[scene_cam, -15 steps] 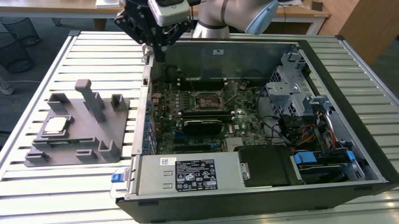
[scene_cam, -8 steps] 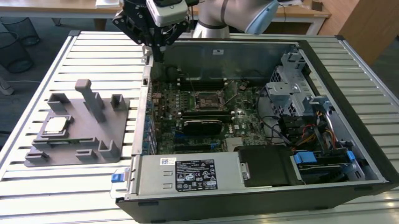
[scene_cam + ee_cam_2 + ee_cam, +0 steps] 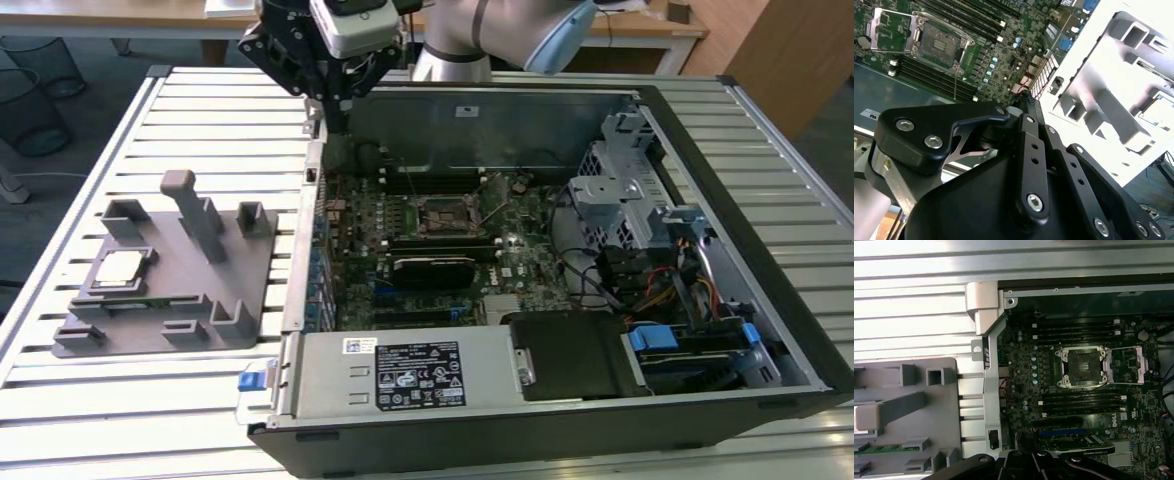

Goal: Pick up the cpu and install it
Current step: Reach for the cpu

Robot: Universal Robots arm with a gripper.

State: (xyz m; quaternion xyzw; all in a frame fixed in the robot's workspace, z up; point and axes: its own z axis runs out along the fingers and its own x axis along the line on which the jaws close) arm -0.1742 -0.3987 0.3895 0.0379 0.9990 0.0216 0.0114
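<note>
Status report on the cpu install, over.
Tool hovering over the computer case's edge, off the cpu. It sits in the grey tray. Motherboard socket open, nothing blocking it.

open computer case on slatted table; grey posted tray just beside it, exterior view's left.

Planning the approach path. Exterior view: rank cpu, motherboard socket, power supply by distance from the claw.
1. Motherboard socket, inside the case, nearest the claw.
2. cpu, on the grey tray, exterior view's left.
3. Power supply, at the case's camera-side edge.
</note>
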